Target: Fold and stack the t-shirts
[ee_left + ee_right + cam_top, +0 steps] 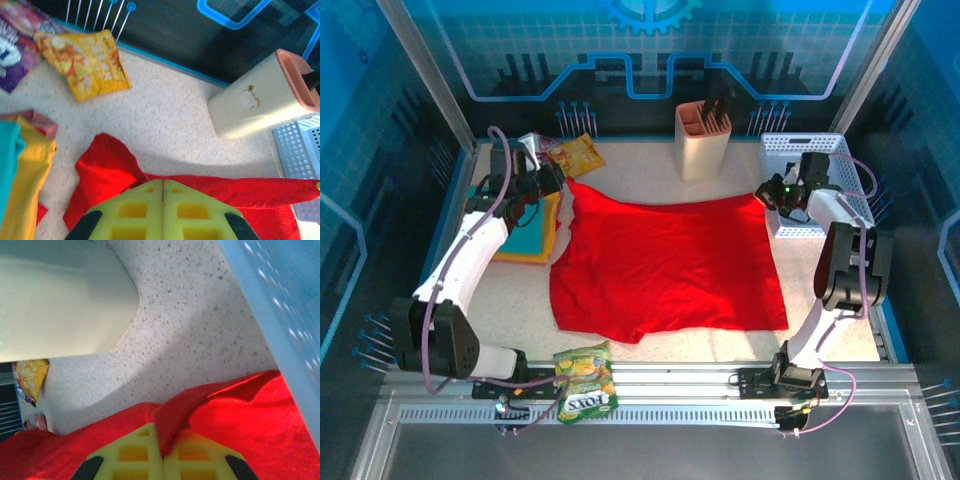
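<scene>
Pinching red t-shirt point(250, 420) in right gripper point(162, 437).

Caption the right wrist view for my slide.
Right claw shut on a raised fold of the red t-shirt, between the cream holder and the blue basket.

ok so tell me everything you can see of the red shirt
The red shirt is plain soft cloth, bright red, spread mostly flat in the middle of the table, with a few shallow wrinkles. The right gripper is shut on a raised fold at its far right corner; the left gripper is shut at the far left corner, its hold unclear.
</scene>
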You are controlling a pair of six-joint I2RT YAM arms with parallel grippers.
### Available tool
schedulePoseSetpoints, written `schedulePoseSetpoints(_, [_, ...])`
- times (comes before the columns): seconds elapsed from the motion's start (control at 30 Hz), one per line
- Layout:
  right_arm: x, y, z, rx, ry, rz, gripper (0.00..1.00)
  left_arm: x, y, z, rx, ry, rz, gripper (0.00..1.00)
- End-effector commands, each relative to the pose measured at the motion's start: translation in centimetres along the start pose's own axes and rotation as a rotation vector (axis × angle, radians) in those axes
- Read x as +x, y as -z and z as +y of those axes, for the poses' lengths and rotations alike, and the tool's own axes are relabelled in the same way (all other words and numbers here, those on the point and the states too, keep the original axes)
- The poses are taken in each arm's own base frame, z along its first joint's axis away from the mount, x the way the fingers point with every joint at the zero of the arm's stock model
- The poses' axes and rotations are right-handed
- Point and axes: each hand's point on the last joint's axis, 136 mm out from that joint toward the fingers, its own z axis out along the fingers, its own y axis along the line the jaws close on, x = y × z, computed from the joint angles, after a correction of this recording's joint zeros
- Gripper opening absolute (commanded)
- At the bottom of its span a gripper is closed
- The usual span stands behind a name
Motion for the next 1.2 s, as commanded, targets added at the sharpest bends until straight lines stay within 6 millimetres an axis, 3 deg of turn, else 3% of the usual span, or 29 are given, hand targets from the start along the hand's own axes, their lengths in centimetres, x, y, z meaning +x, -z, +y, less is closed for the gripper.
schedulePoseSetpoints(0.0, [1.4,1.1,-1.1,0.053,0.021,0.032,0.00,3.3,1.3,1.1,-0.049,0.085,0.070,0.00])
schedulePoseSetpoints(0.43, [5.0,2.1,-5.0,0.219,-0.006,0.117,0.00,9.6,3.5,3.2,-0.113,0.148,0.184,0.00])
schedulePoseSetpoints(0.73, [6.3,1.9,-6.7,0.281,-0.001,0.156,0.00,12.2,4.7,4.1,-0.128,0.190,0.217,0.00])
schedulePoseSetpoints(0.97, [6.9,1.6,-7.5,0.305,0.005,0.169,0.00,14.4,4.7,5.2,-0.154,0.207,0.256,0.00])
schedulePoseSetpoints(1.17, [7.2,1.0,-7.8,0.314,0.013,0.183,0.00,15.2,4.5,5.9,-0.172,0.197,0.268,0.00])
